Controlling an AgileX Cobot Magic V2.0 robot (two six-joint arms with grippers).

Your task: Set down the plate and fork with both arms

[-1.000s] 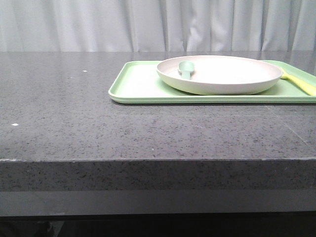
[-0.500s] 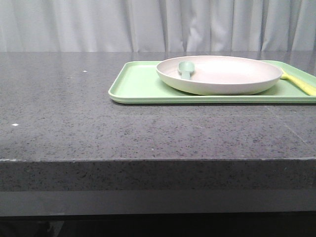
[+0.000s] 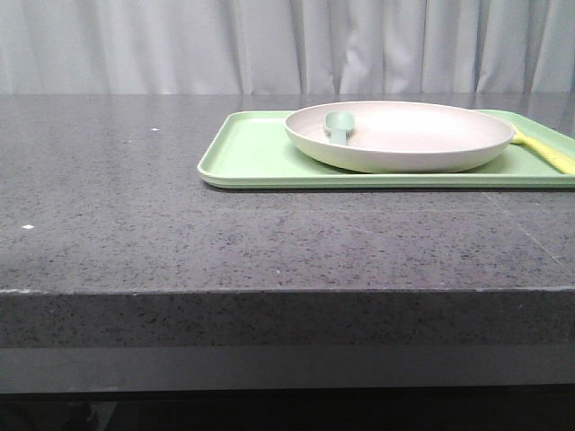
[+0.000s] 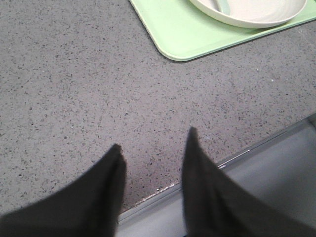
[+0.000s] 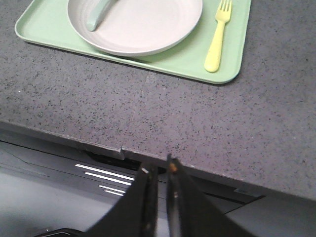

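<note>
The off-white plate (image 3: pixel 422 144) sits on a light-green tray (image 3: pixel 252 154) at the back right of the table. The yellow fork (image 3: pixel 548 151) lies on the tray just right of the plate. In the right wrist view the plate (image 5: pixel 143 24) and the fork (image 5: pixel 216 45) lie side by side. My left gripper (image 4: pixel 154 140) is open and empty, high over the table's front edge, well short of the plate (image 4: pixel 256 15). My right gripper (image 5: pixel 159 167) is shut and empty, out past the front edge. Neither gripper shows in the front view.
A pale teal spoon (image 3: pixel 340 126) rests inside the plate at its left side, also in the right wrist view (image 5: pixel 96 17). The dark speckled table (image 3: pixel 135 197) ends in a front edge (image 5: pixel 148 153). A grey curtain hangs behind.
</note>
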